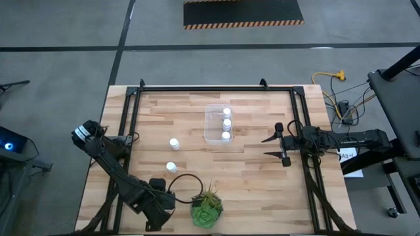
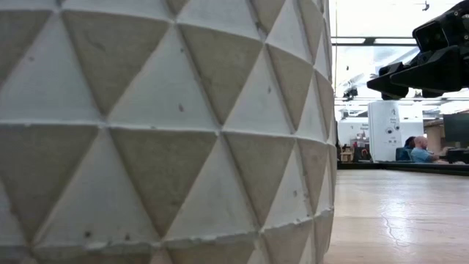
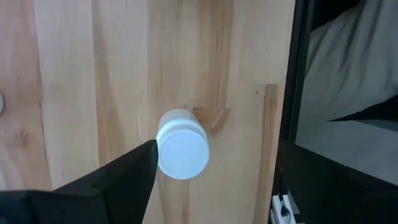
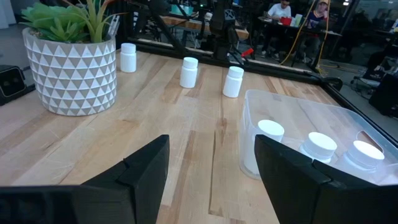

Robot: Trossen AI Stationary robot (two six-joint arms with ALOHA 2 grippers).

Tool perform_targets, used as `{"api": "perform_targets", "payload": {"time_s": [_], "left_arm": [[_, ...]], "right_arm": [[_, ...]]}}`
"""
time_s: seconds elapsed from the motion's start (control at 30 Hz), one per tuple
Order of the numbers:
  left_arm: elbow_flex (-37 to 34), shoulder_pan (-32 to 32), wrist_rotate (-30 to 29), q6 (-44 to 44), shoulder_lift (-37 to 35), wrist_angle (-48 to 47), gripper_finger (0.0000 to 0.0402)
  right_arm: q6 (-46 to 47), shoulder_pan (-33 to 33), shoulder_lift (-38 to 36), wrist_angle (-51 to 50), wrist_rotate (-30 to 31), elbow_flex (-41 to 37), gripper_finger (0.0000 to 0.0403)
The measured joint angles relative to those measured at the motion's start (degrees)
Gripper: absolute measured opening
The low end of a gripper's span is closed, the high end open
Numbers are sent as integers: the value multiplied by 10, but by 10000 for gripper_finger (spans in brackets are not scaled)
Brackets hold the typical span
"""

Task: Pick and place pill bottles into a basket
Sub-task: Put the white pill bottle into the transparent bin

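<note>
The clear basket point(image 1: 218, 122) stands at the table's middle far side and holds three white pill bottles point(image 1: 226, 124); it also shows in the right wrist view point(image 4: 311, 134). Two bottles point(image 1: 174, 142) point(image 1: 171, 166) stand upright on the wood left of it. A third bottle point(image 3: 182, 152) stands under my left gripper point(image 1: 158, 187), which hides it in the high view. That gripper points down and is open, with its fingers still well above the bottle's cap. My right gripper point(image 1: 277, 146) is open and empty, right of the basket. My left gripper has its fingertips still well above the bottle's cap point(image 3: 163, 149), coming from above. The bottle stands upright on the table.
A green spiky plant in a white triangle-patterned pot point(image 1: 206, 208) stands at the near edge, right beside my left gripper, and fills the low view point(image 2: 161, 132). A black cable loop point(image 1: 187, 187) lies next to it. Black rails point(image 1: 128, 131) run along the table's sides. People sit far behind the table point(image 4: 280, 9).
</note>
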Motion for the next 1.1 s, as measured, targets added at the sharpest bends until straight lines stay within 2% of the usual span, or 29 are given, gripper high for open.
{"api": "perform_targets", "payload": {"time_s": [1.1], "left_arm": [[-63, 0, -11, -12, 10, 30, 311]], "right_arm": [[0, 0, 0, 0, 0, 0, 226]]}}
